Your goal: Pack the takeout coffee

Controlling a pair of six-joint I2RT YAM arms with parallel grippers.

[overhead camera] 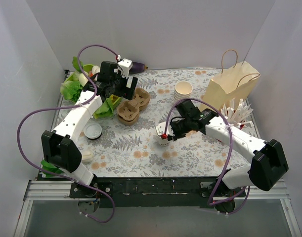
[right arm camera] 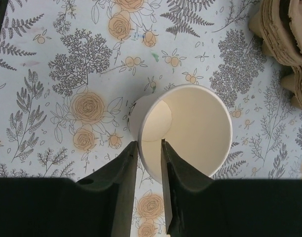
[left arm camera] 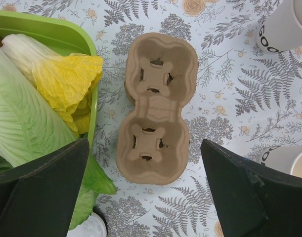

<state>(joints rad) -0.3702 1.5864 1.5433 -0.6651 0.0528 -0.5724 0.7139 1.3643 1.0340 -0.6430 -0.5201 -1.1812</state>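
Observation:
A single cream-white paper cup (overhead camera: 162, 134) with dark print stands upright on the floral cloth, open-topped with no lid on it. My right gripper (overhead camera: 168, 133) is opening at its rim, one finger inside and one outside, as the right wrist view shows (cup (right arm camera: 195, 126), gripper (right arm camera: 149, 148)). The same cup shows at the lower right of the left wrist view (left arm camera: 289, 160). A white round lid (overhead camera: 93, 131) lies apart at the left. My left gripper (left arm camera: 143, 197) is open and empty, hovering over a brown cardboard cup carrier (left arm camera: 155, 108), which also shows in the top view (overhead camera: 132, 106).
A brown paper bag (overhead camera: 230, 86) stands at the back right, with a cup of white straws (overhead camera: 238, 116) in front of it. A stack of lidless cups (overhead camera: 183, 90) stands mid-back. A green tray (left arm camera: 66, 37) of lettuce and an eggplant (overhead camera: 138, 66) lie at the back left.

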